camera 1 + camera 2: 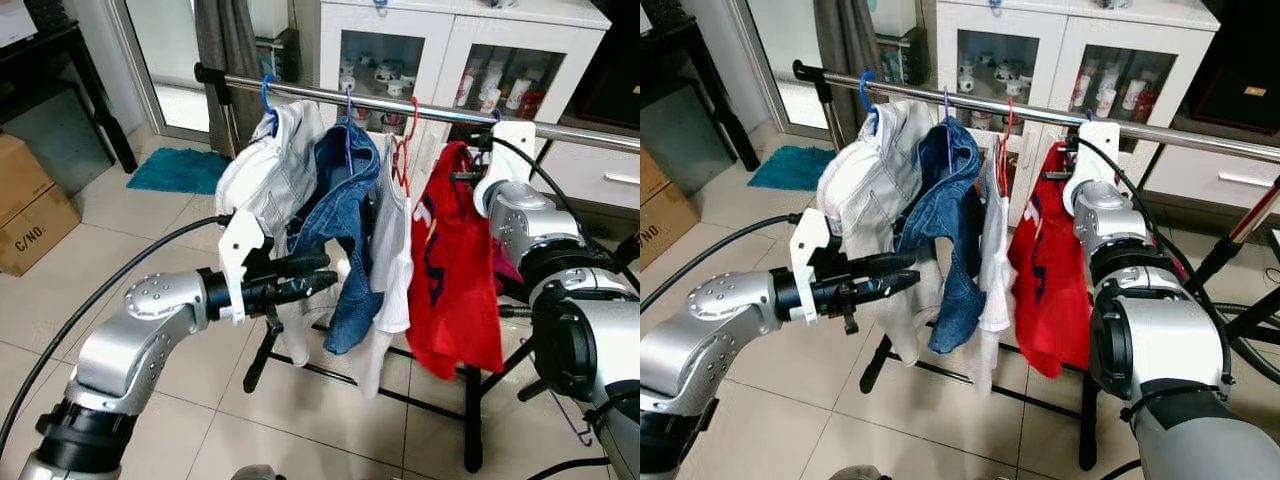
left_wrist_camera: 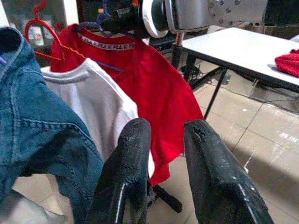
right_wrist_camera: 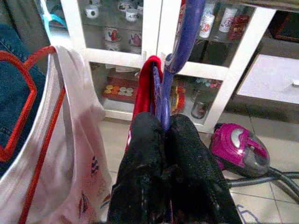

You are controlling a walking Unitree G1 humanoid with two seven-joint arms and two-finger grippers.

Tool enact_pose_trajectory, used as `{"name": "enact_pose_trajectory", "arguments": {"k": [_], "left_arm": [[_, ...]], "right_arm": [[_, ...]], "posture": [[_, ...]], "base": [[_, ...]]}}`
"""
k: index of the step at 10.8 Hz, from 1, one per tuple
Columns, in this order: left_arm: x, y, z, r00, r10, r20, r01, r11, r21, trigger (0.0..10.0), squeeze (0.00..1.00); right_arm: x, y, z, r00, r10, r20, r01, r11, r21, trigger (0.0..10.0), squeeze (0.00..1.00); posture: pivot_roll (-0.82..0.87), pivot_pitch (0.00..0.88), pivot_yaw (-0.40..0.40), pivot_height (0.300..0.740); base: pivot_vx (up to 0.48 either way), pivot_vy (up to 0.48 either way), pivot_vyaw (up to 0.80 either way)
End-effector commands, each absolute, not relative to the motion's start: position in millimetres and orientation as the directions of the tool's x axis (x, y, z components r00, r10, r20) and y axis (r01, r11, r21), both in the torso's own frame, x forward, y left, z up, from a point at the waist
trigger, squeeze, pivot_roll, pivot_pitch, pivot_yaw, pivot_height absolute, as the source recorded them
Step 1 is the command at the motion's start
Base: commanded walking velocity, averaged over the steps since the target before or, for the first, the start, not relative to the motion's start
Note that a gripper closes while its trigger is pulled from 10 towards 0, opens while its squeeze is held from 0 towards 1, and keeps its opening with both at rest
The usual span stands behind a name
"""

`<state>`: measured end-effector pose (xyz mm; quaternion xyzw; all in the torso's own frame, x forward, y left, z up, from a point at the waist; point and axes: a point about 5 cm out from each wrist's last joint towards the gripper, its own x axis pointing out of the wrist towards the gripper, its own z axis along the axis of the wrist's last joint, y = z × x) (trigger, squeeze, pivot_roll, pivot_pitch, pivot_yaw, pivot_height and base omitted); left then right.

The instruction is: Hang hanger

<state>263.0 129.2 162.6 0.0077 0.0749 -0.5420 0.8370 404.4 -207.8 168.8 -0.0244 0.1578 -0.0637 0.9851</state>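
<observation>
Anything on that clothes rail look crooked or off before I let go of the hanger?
The red shirt hangs from the purple hanger that the right gripper pinches near the rail. The denim garment is bunched lopsidedly on its hanger. A pink vacuum cleaner lies on the floor behind.

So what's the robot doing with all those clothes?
It's hanging up washing. The right gripper is pinched shut on a purple hanger that carries a red shirt, holding it up at the metal rail. A white garment, a denim one and a white top hang on the rail next to it. The left gripper is open and holds nothing, out in front of the clothes.
</observation>
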Motion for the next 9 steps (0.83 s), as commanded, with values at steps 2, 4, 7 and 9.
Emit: {"name": "enact_pose_trajectory", "arguments": {"k": [2, 4, 7, 9], "left_arm": [[259.9, 129.7, 164.5, 0.42, -0.897, -0.138, 0.901, 0.43, -0.054, 10.0, 0.0], [265.3, 131.0, 166.4, 0.506, -0.857, -0.101, 0.861, 0.508, -0.001, 10.0, 0.0], [273.9, 142.9, 157.4, 0.646, -0.755, -0.114, 0.762, 0.646, 0.042, 10.0, 0.65], [279.5, 149.9, 150.8, 0.756, -0.644, -0.123, 0.651, 0.758, 0.031, 10.0, 1.0]], "right_arm": [[401.1, -205.2, 156.9, 0.941, -0.09, -0.326, 0.095, 0.995, -0.002, 10.0, 1.0], [404.5, -201.6, 173.8, 0.982, 0.022, -0.185, -0.026, 1.0, -0.015, 10.0, 1.0], [381.5, -204.7, 178.4, 0.984, 0.171, -0.058, -0.167, 0.984, 0.067, 10.0, 1.0], [332.7, -199.5, 167.4, 0.98, 0.201, -0.008, -0.2, 0.976, 0.09, 10.0, 1.0]], "posture": [[0.08, 0.0, -0.005, 0.74], [0.07, 0.0, -0.012, 0.74], [0.05, 0.0, 0.018, 0.74], [0.04, 0.0, 0.051, 0.74]], "base": [[0.0, 0.0, 0.0], [0.0, 0.0, 0.0], [0.0, 0.0, 0.0], [0.0, 0.0, 0.0]]}}
